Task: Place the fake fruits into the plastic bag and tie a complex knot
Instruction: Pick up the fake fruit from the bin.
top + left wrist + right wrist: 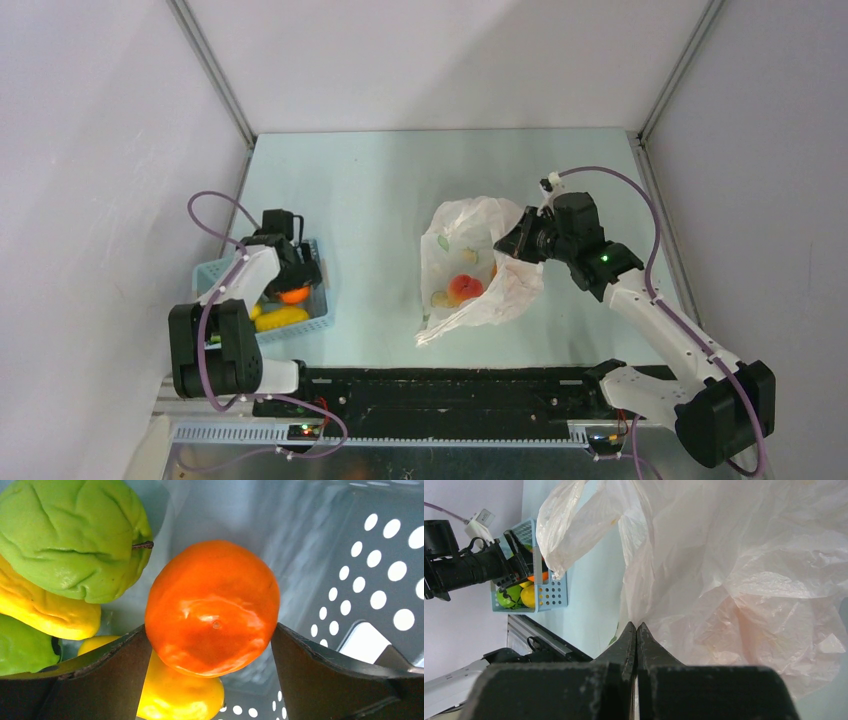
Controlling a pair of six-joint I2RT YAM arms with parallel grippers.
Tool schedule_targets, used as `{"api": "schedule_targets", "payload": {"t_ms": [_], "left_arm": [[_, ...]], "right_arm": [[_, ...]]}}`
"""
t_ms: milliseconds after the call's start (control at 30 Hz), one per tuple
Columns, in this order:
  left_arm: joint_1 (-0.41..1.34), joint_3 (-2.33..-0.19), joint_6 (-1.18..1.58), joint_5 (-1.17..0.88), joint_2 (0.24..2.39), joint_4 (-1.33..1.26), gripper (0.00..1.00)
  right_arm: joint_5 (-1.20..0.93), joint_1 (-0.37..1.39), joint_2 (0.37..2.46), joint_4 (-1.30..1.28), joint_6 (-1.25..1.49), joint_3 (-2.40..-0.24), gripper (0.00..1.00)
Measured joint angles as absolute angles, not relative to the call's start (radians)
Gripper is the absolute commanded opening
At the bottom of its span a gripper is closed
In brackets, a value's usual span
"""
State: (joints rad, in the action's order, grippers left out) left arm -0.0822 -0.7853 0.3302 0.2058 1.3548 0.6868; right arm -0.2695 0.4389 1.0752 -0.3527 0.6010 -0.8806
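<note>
The plastic bag (480,270) lies mid-table with its mouth held up, and a red-peach fake fruit (465,288) shows through its side. My right gripper (512,243) is shut on the bag's rim; in the right wrist view its fingertips (637,626) pinch the thin film of the bag (749,580). A loose handle (569,525) hangs free, and no knot is in view. My left gripper (210,630) stands open down in the blue basket (322,300), its fingers straddling a round orange fruit (212,607) and close against both sides.
The basket also holds green lumpy fruits (70,535) and yellow ones (180,692), with a long yellow one (282,318) at its near side. Its perforated wall (370,580) is right beside my left fingers. The black rail (450,385) runs along the table's near edge.
</note>
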Motion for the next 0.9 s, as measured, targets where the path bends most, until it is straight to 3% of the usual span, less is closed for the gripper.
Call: {"api": "schedule_targets", "payload": {"t_ms": [267, 900], "left_arm": [[-0.079, -0.786, 0.319, 0.208, 1.358, 0.693, 0.67], [-0.079, -0.785, 0.254, 0.155, 1.114, 0.656, 0.61]], "right_arm": [[-0.27, 0.436, 1.075, -0.351, 0.603, -0.881, 0.0], [-0.266, 0.426, 1.073, -0.345, 0.613, -0.871, 0.0]]}}
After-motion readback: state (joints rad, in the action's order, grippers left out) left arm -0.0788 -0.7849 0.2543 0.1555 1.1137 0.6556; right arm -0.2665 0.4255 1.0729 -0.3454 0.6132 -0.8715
